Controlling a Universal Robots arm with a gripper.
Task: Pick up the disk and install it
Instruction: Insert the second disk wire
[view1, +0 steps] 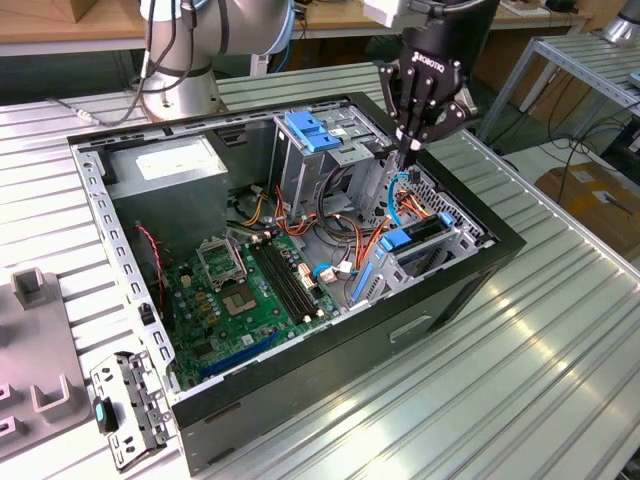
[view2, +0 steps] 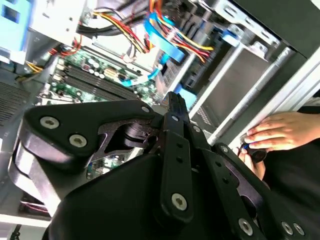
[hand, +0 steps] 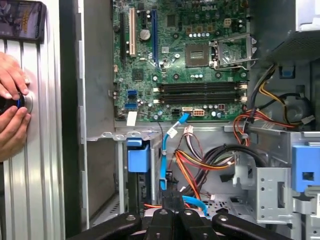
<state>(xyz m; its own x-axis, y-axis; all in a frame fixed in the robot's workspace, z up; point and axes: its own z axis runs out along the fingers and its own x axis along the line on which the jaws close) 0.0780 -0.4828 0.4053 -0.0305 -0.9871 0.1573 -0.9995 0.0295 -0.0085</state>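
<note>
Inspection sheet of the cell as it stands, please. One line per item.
Surface: ribbed metal table, carrying an open computer case.
Job's things: the disk appears to stand on edge in the bay at the exterior view's right, blue edge showing.
Clutter: grey fixtures and a metal bracket at the exterior view's left.
Grippers: hand shut, nothing seen in it, pointing down above the bay.
Cables: orange and yellow bundle and a blue cable, loose beside the bay.
Surroundings: a person's hands rest on the table beside the case.
</note>
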